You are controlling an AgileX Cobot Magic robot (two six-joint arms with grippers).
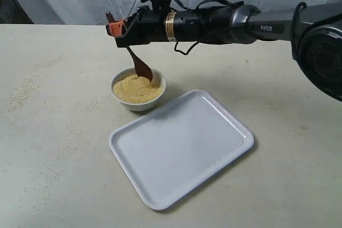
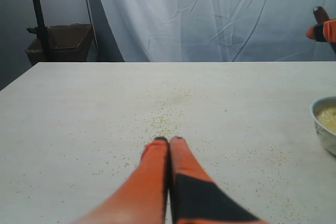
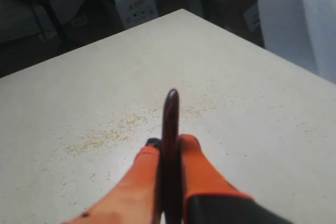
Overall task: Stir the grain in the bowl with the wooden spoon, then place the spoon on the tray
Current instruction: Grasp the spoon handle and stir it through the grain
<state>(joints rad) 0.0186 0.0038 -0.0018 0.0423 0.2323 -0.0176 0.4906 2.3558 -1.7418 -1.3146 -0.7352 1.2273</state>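
Nearest, at lower centre of the exterior view, the tray point(image 1: 181, 148) holds no spoon, so placing is still to come. Up-left of it, the bowl point(image 1: 140, 105) holds the grain point(image 1: 137, 89). The wooden spoon point(image 1: 140, 65) dips its head in, gripped by the right gripper point(image 1: 115, 28); stirring looks underway. Left wrist view: the left gripper point(image 2: 169, 142) is pressed together, empty. Right wrist view: fingers pinch the handle.

Table point(image 1: 53, 142): bowl point(image 1: 140, 105), tray point(image 1: 181, 145), scattered grains point(image 1: 22, 93)

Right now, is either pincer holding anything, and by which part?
The right pincer grips the wooden spoon near the top of its handle, head down at the bowl. The left pincer is shut on nothing.
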